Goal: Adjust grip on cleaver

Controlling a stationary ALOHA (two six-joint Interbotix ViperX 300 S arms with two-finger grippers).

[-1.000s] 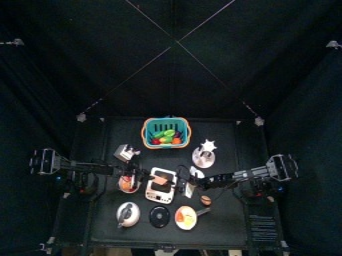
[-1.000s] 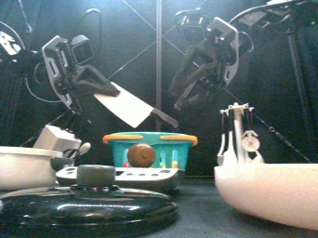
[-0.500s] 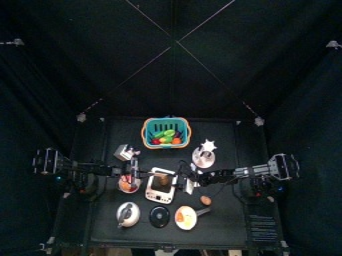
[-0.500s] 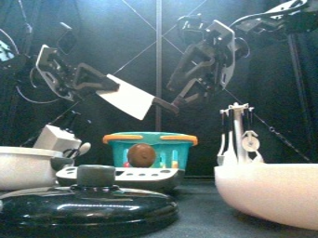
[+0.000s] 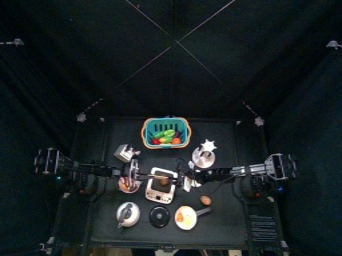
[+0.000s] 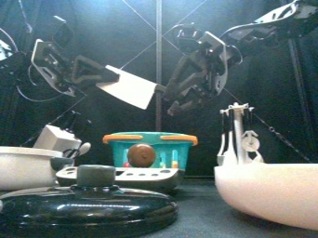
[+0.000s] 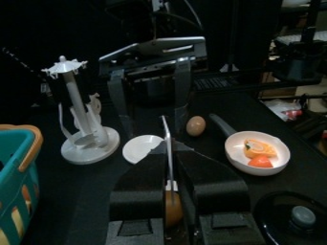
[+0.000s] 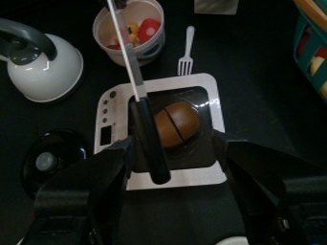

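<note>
Carefully: the left gripper (image 6: 110, 76) grips the cleaver (image 6: 129, 87) in midair. The right gripper (image 6: 184, 88), jaws wide open, should close squarely on the handle before the left lets go.

The air above the table (image 5: 227, 215) is crowded at mid-height, where the cleaver (image 6: 128, 87) hangs between both arms. Below it stand the teal basket (image 6: 149, 149) at the back edge, the white rack (image 6: 239, 135) toward the right, and a pan lid (image 6: 81, 206) and white bowl (image 6: 273, 191) along the front edge.
</note>
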